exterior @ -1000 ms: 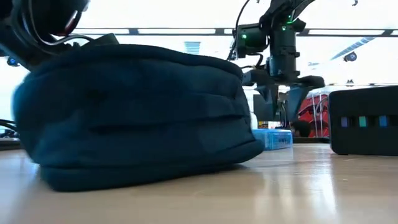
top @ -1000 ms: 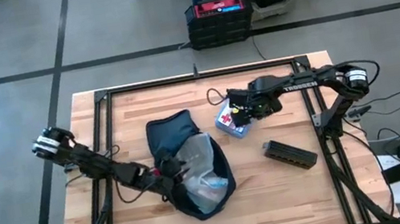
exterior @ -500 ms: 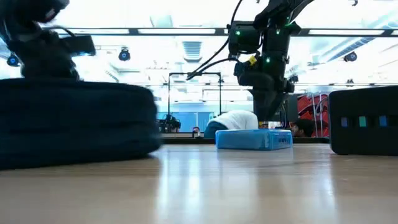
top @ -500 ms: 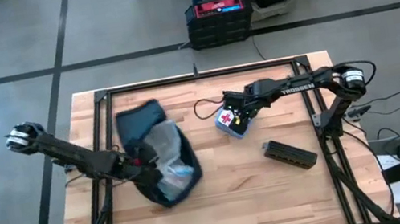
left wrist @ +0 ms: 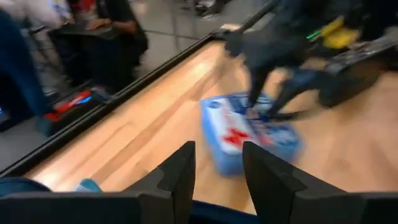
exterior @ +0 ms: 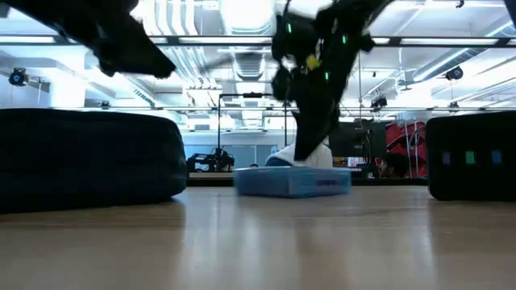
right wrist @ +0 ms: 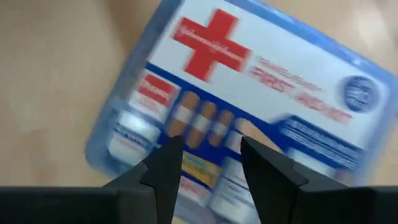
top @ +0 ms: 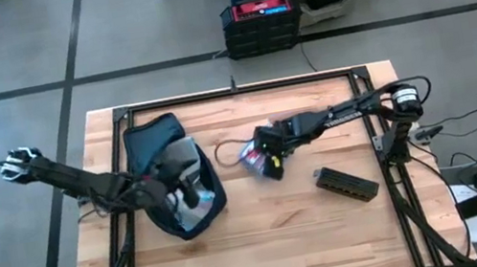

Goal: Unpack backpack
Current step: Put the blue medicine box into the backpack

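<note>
The dark navy backpack (top: 149, 144) lies on its side at the table's left, mouth up, with a clear plastic bag (top: 189, 173) showing inside. My left gripper (top: 173, 191) is above the backpack, part open and empty. A blue-and-white first-aid kit (top: 252, 154) lies flat on the wood at mid-table. My right gripper (top: 268, 153) slants down over it, and its fingers stand apart above the kit's printed top (right wrist: 249, 81). From table height the backpack (exterior: 89, 157) is a low mound left of the kit (exterior: 290, 181). My left gripper has nothing between its two fingers, well above the backpack. It comes nearly level from the table's left. The backpack's underside rests on the table. My right gripper's fingertips (right wrist: 168, 152) lie against the kit's printed top, coming slanting down from the table's right. Nothing shows pinched between them. The kit stays flat on the table.
A long black box (top: 345, 184) lies on the wood right of the kit and looms at the right in the low view (exterior: 472, 153). A black metal frame (top: 232, 93) runs round the table. A black case with a red top (top: 260, 15) sits on the floor beyond.
My left gripper has risen and drawn back toward the table's left and far edges. The backpack has slid with it from mid-table to the left side. My right gripper has rolled and gone toward the table's left, and the kit has slid left and turned with it.
</note>
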{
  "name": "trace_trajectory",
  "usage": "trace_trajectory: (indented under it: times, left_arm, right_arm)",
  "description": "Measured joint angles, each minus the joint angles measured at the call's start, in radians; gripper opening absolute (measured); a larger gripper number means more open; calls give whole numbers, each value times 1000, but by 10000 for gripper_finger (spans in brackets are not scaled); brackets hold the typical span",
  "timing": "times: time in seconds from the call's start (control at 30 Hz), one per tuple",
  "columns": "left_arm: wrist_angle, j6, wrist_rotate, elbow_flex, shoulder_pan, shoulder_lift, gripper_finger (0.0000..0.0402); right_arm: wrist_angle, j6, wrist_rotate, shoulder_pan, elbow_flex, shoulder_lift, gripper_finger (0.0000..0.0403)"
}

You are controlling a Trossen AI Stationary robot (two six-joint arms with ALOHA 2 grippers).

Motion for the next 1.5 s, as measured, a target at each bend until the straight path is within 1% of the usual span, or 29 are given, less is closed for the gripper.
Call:
trace_trajectory:
  times: [0.1, 0.17, 0.2, 0.27, 0.37, 0.43, 0.53, 0.63, 0.8, 0.93, 0.97, 1.07, 1.23, 1.37, 1.43, 1.5]
  left_arm:
    - [5, -51, 6, 0, 61, 88, 119]
    - [45, -62, 57, -1, 113, 149, 119]
    - [96, -49, 100, -1, 140, 184, 119]
    - [208, -1, 199, -1, 189, 258, 119]
    - [402, 75, 343, 12, 244, 381, 119]
    - [441, 89, 398, 32, 262, 451, 119]
    - [437, 100, 413, 68, 273, 534, 119]
    - [449, 106, 432, 116, 275, 628, 119]
    - [462, 85, 473, 171, 273, 723, 119]
    - [459, 77, 476, 180, 273, 756, 119]
    - [460, 77, 472, 178, 273, 759, 119]
    - [463, 78, 471, 163, 273, 760, 119]
    - [478, 107, 471, 150, 273, 770, 119]
    - [481, 132, 470, 141, 273, 771, 119]
    - [491, 141, 470, 131, 273, 770, 119]
    - [498, 153, 476, 123, 274, 768, 119]
  right_arm:
    - [-6, -125, 8, 42, 12, -30, 126]
    - [-14, -204, 19, 85, 5, -34, 119]
    - [-20, -237, 31, 112, -2, -36, 116]
    - [-25, -298, 92, 172, -8, -43, 113]
    - [-28, -383, 222, 262, -26, -46, 115]
    - [-17, -429, 275, 305, -33, -25, 125]
    - [-4, -449, 322, 352, -37, -8, 147]
    - [39, -446, 382, 400, -36, 38, 180]
    - [58, -434, 443, 422, -41, 129, 233]
    - [69, -445, 590, 425, -44, 212, 270]
    - [65, -451, 615, 424, -44, 228, 278]
    - [77, -492, 645, 422, -43, 258, 300]
    - [133, -565, 659, 418, -45, 276, 321]
    - [155, -626, 671, 417, -26, 254, 325]
    - [170, -638, 649, 417, -7, 247, 324]
    - [172, -655, 651, 423, 5, 218, 321]
